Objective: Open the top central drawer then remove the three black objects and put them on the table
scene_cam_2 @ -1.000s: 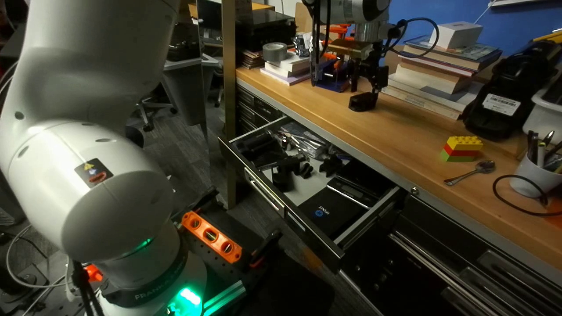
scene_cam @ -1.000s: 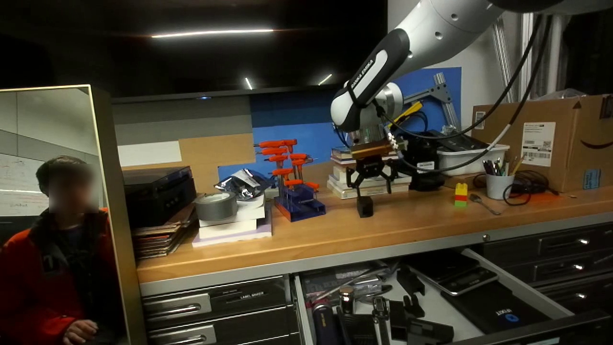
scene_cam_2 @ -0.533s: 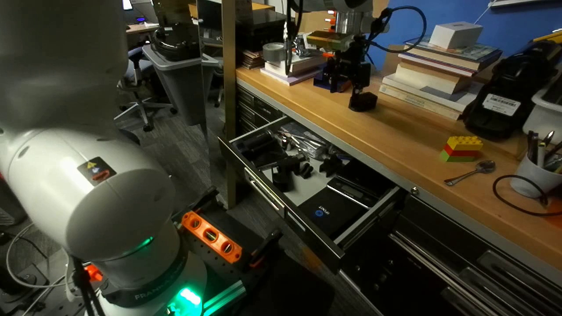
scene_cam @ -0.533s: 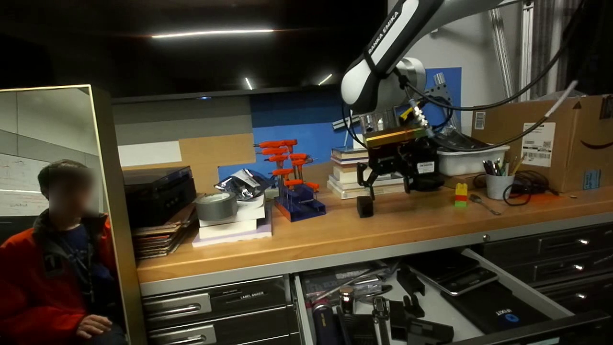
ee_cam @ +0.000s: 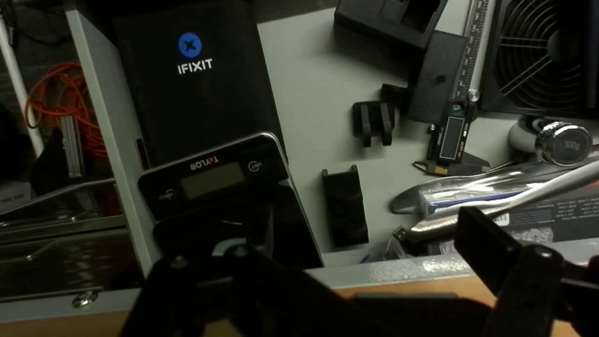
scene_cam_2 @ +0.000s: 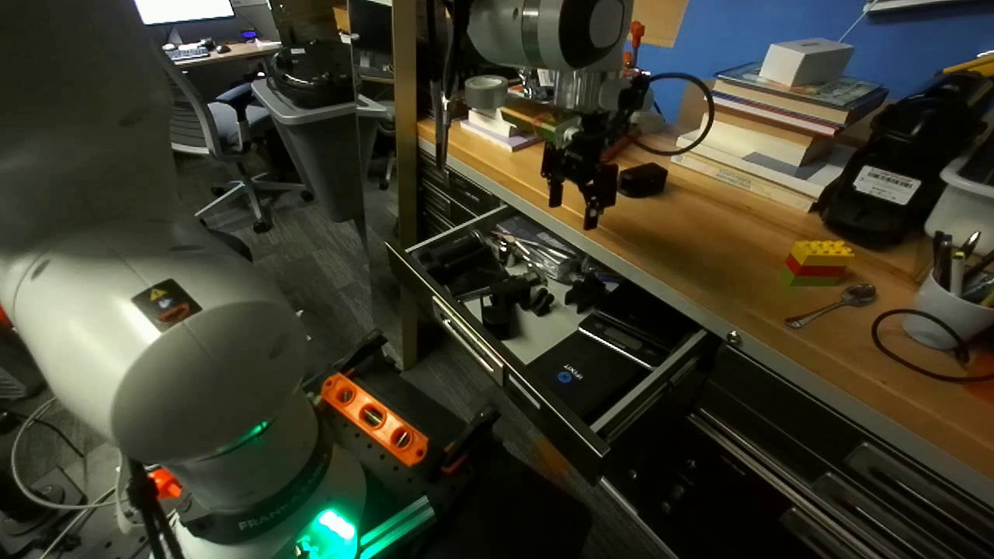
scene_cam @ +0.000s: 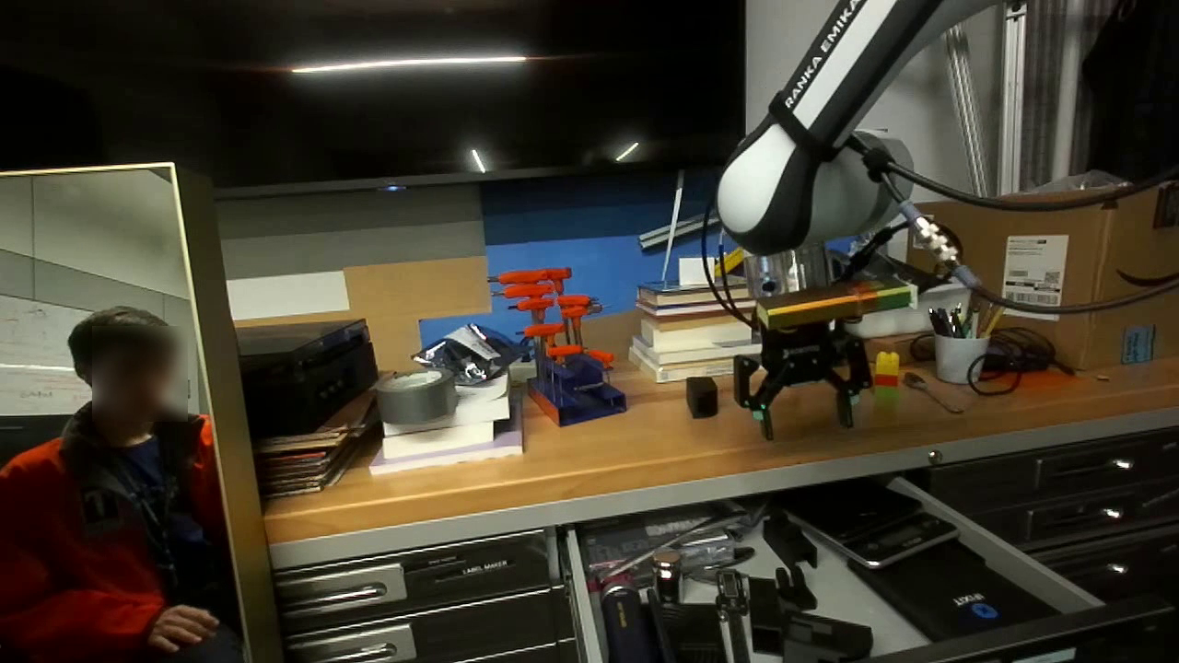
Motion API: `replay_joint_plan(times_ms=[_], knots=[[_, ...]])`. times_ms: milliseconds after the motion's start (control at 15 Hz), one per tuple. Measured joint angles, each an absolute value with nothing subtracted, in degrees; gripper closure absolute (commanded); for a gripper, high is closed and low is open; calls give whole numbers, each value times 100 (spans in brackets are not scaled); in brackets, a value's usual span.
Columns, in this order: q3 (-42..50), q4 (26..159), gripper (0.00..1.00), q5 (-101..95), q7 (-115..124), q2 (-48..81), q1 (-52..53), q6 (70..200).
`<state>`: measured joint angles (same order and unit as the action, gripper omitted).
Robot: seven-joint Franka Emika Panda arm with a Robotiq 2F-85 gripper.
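The top central drawer (scene_cam: 1018, 554) is pulled open; it also shows in an exterior view (scene_cam_2: 470, 338) and the wrist view (ee_cam: 103, 112). One black block (scene_cam: 702, 397) stands on the wooden table (scene_cam: 608, 462); it also shows in an exterior view (scene_cam_2: 642, 180). In the drawer, the wrist view shows a long black block (ee_cam: 345, 208), a small black clip (ee_cam: 373, 119) and a hollow black block (ee_cam: 393, 21). My gripper (scene_cam: 806, 426) is open and empty above the table's front part, beside the block and apart from it. It also shows in an exterior view (scene_cam_2: 573, 211).
The drawer also holds a kitchen scale (ee_cam: 210, 187), an IFIXIT case (ee_cam: 196, 93), calipers (ee_cam: 451, 135) and a fan (ee_cam: 538, 51). On the table are book stacks (scene_cam_2: 769, 147), an orange-handled tool rack (scene_cam: 576, 391), toy bricks (scene_cam_2: 817, 264), a spoon (scene_cam_2: 831, 305) and a pen cup (scene_cam: 961, 357).
My gripper has moved away from the black block on the table, toward the table's front edge and the open drawer. The block has stayed in place. The drawer has not moved.
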<state>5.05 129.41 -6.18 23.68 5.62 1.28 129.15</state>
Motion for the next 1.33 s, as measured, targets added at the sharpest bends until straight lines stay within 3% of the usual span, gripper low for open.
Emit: replay_joint_plan(times_ms=[600, 1333], knots=[[541, 13609, 0, -610, 2149, 1065, -120, 14747], [355, 13576, 0, 158, 1544, 2023, -133, 15786]])
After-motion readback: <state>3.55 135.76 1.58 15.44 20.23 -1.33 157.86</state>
